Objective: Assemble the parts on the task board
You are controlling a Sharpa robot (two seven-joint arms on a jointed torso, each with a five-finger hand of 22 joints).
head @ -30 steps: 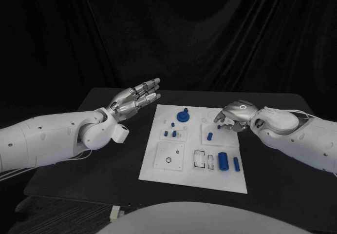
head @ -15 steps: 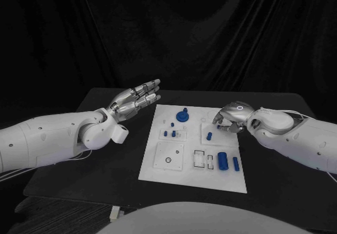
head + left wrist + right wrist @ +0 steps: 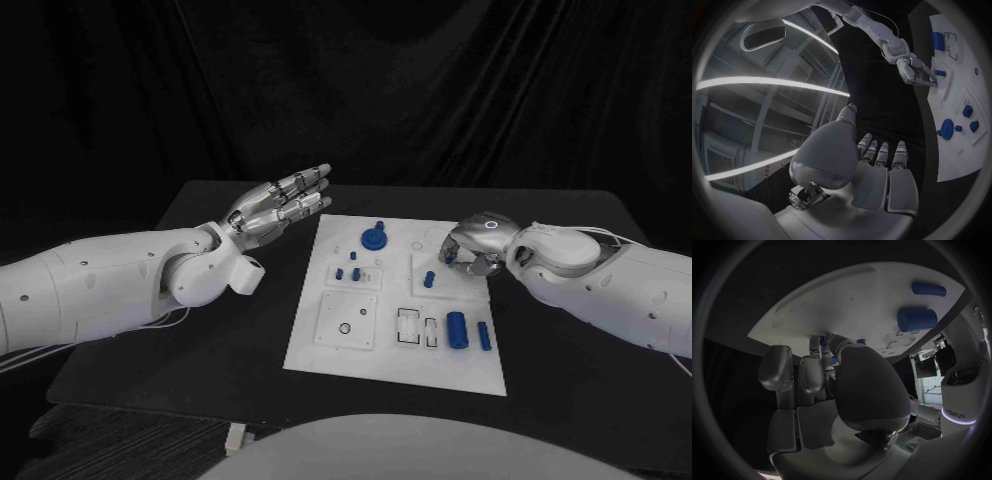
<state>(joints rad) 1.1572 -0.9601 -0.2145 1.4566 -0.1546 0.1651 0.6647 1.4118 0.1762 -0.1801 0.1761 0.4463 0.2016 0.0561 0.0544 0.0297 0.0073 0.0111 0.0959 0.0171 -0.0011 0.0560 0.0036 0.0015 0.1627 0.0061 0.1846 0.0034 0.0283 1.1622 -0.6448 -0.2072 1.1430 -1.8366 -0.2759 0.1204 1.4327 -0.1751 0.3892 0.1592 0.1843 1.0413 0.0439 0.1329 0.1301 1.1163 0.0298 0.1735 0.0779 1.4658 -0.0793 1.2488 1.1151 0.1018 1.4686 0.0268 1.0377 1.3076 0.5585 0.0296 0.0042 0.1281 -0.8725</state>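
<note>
On the task board [image 3: 320, 350], right hand [image 3: 473, 245] pinches one blue part [image 3: 454, 261]; left hand [image 3: 274, 207] spread.

Left hand [image 3: 277, 205] is hanging flat with its fingers [image 3: 882, 154] stretched out straight and close together, holding nothing, white arm bending in behind it. Right hand [image 3: 473, 243] is curling downward, its fingertips [image 3: 825, 351] bunching together; can't tell if they're pinching anything.

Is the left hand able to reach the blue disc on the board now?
Probably yes. The left hand is open beside the board, and nothing lies between it and the disc. The right hand works farther right.
</note>
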